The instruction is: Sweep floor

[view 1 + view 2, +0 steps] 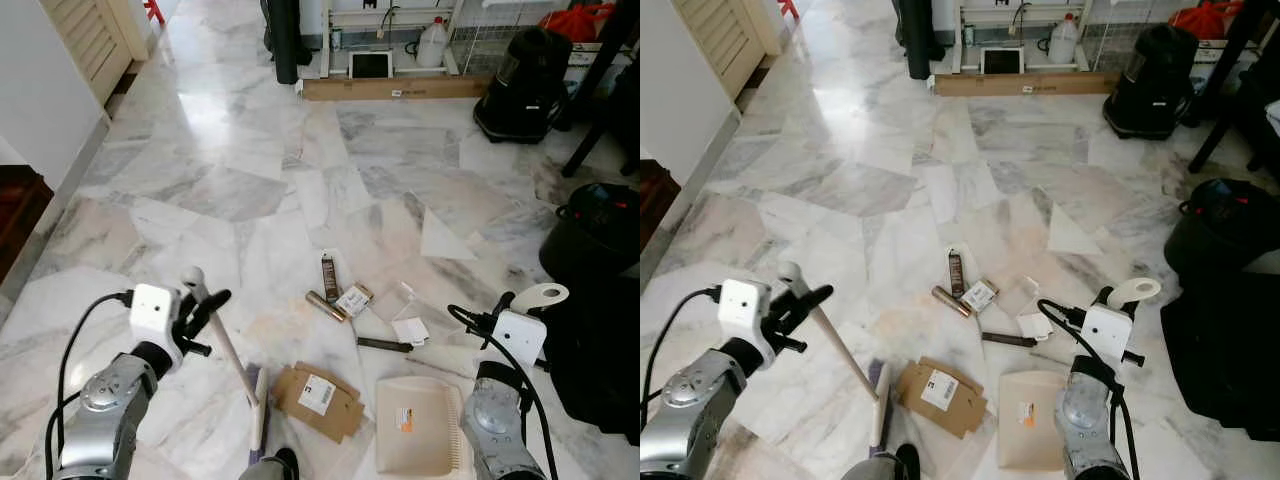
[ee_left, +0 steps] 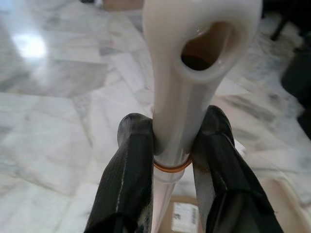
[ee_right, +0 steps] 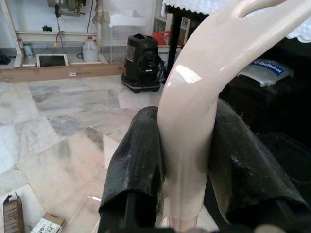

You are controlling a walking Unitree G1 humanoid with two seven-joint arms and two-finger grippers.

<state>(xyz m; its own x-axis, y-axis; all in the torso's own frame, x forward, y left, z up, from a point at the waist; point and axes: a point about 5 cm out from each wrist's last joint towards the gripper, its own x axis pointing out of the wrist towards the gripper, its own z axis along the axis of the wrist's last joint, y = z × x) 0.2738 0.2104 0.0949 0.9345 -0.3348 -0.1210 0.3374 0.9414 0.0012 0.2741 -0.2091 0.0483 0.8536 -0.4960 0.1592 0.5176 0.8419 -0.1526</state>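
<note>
My left gripper (image 1: 203,305) is shut on the cream handle of a broom (image 2: 181,102), near its top end with the hanging hole. The shaft slants down to the broom head (image 1: 258,405) on the marble floor in front of me. My right gripper (image 3: 187,126) is shut on the curved cream handle (image 1: 540,296) of a dustpan (image 1: 420,425) whose tray rests flat on the floor. Between them lies litter: a flattened cardboard piece (image 1: 318,398), a small brown box (image 1: 329,277), a small white box (image 1: 354,299), a metal cylinder (image 1: 325,305), white paper (image 1: 410,330) and a dark stick (image 1: 383,344).
A black vacuum cleaner (image 1: 525,85) stands at the far right, a black bin (image 1: 598,235) and dark bags closer on the right. A long cardboard box (image 1: 395,88), shelving and a white jug (image 1: 432,45) line the back. A white wall and louvred door (image 1: 95,40) bound the left.
</note>
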